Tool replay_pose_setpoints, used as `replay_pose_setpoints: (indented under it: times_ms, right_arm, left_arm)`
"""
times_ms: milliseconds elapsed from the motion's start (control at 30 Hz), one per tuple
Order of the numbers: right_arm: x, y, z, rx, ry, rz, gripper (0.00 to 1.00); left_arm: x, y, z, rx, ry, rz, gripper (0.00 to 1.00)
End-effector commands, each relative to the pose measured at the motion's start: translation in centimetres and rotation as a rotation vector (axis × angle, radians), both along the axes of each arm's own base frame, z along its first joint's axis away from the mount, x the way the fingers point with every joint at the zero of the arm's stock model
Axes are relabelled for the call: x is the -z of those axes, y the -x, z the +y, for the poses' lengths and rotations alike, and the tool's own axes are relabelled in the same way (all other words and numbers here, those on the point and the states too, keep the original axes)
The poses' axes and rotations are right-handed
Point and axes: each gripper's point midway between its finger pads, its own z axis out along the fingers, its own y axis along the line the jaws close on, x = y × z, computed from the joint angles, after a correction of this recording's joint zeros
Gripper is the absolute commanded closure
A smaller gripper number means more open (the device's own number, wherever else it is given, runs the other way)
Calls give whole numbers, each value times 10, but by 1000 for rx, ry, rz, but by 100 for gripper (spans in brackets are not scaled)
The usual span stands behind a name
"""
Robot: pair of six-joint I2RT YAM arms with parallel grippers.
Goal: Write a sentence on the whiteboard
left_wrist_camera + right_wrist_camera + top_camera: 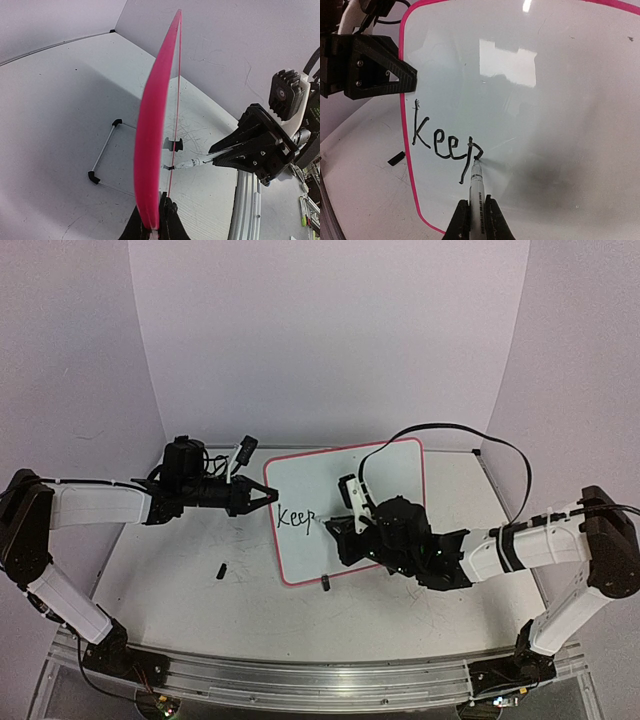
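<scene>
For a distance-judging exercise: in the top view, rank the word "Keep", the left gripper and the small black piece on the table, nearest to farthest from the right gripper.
1. Word "Keep", just left of the right gripper.
2. Left gripper, at the whiteboard's left edge.
3. Small black piece, on the table, lower left.

It looks like a robotics laboratory: a left arm (100, 505) and a right arm (520, 545) stand bolted on an aluminium rail (320, 675) at the edge of a white surface (180, 590), enclosed by plain white walls (330, 340).
</scene>
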Motion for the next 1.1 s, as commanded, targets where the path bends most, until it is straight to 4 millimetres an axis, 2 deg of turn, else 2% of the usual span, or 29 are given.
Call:
replay_pose_setpoints:
  times_ms: [0,167,233,400,467,567,633,733,900,1067]
  right_arm:
    - [2,-6,6,10,-5,7,100]
    - [-3,-9,8,16,-11,-4,100]
    - [-11,-8,9,6,-28,-18,100]
    - [-62,10,5,-79,-131,-83,100]
    - [-83,16,-8,-75,-168,-113,100]
    - [-97,18,-37,-9,-188,-150,100]
    - [-97,14,-50,18,-168,-164,100]
    - [-96,6,-57,20,-111,-177,100]
    - [-108,3,-54,-11,-56,-246,100]
    - [-93,-3,-47,-20,19,-259,100]
  left_arm:
    - [-23,-10,5,-43,4,-122,100]
    - [-22,-10,6,-44,2,-123,100]
    - [-21,-10,6,-47,0,-123,100]
    - [-18,-13,6,-58,-10,-122,100]
    - [-16,-14,7,-67,-15,-122,100]
    - [-13,-15,9,-81,-27,-124,100]
    - [-10,-16,10,-84,-34,-121,100]
    - [-6,-16,9,-79,-41,-109,100]
    - [-1,-18,10,-91,-55,-106,100]
    - [5,-17,12,-100,-67,-94,100]
